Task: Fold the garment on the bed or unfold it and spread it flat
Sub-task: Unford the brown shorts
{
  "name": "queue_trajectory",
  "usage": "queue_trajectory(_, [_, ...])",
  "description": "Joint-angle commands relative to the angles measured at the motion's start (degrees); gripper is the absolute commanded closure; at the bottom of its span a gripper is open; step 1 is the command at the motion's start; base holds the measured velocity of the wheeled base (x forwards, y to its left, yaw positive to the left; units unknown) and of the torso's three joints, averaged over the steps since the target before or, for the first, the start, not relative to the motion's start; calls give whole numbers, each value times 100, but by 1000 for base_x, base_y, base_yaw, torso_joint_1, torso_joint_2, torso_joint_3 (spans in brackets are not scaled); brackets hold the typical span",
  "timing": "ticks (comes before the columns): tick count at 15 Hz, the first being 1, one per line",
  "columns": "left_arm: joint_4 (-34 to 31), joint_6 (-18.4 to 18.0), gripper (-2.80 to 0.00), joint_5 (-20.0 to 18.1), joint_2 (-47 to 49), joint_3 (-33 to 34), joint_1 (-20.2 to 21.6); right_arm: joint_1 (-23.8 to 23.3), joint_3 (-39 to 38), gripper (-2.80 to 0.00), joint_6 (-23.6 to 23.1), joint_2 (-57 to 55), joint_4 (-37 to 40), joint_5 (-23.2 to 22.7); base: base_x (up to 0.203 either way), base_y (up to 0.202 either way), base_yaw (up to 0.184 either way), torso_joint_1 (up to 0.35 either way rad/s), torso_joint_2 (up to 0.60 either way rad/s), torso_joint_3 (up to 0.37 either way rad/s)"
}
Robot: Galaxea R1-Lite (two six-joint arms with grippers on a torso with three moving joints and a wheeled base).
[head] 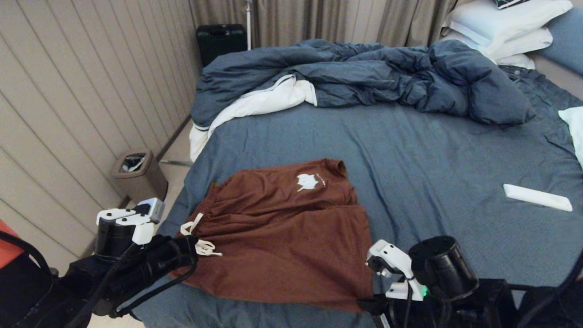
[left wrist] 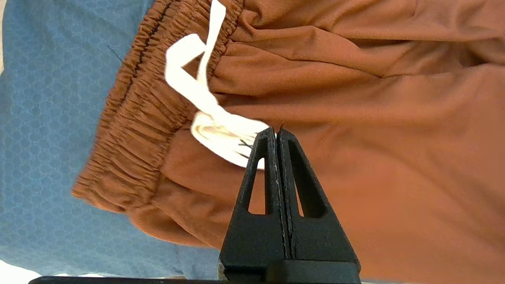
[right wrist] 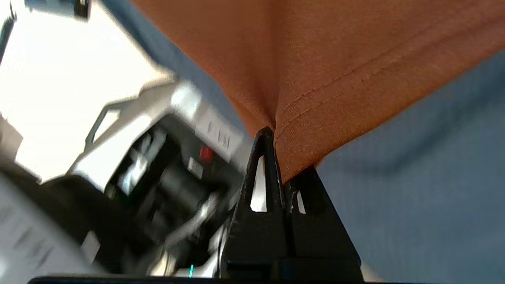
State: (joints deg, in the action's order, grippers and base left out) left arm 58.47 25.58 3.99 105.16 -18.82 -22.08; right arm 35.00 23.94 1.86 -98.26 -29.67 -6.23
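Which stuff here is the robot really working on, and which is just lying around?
Working on:
- brown shorts
- bed
- right claw, pinching the shorts' hem corner
- left claw, shut over the waistband

Lying around:
- blue duvet
- pillows
- bin
- white remote

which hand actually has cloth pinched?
The right hand: the shorts' stitched hem corner is caught between its fingers. The left hand is shut on nothing, tips by the drawstring.
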Motion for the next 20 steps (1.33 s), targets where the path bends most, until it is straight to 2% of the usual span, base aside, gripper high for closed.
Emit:
queue_trajectory(1, [33,9,0,6,22,-7,2,8,562,0,-4,984,2252,-26,0,0,0,0,0,0])
queue_trajectory(3, [33,18,0,6,22,1,2,7,903,0,2,1118,3037,-103,0,0,0,0,0,0])
queue_trajectory(7, [42,17,0,6,5,10,2,2,953,0,7,1044,3081,-124,0,0,0,0,0,0])
queue_trajectory(13, [42,9,0,14,-13,19,2,33,911,0,-6,329,3028,-107,0,0,0,0,0,0])
queue_trajectory(14, [41,9,0,6,-21,19,2,15,919,-280,0,359,3029,-107,0,0,0,0,0,0])
queue_trajectory(20, [42,18,0,14,-57,28,2,-19,963,-280,32,606,3020,-100,0,0,0,0,0,0])
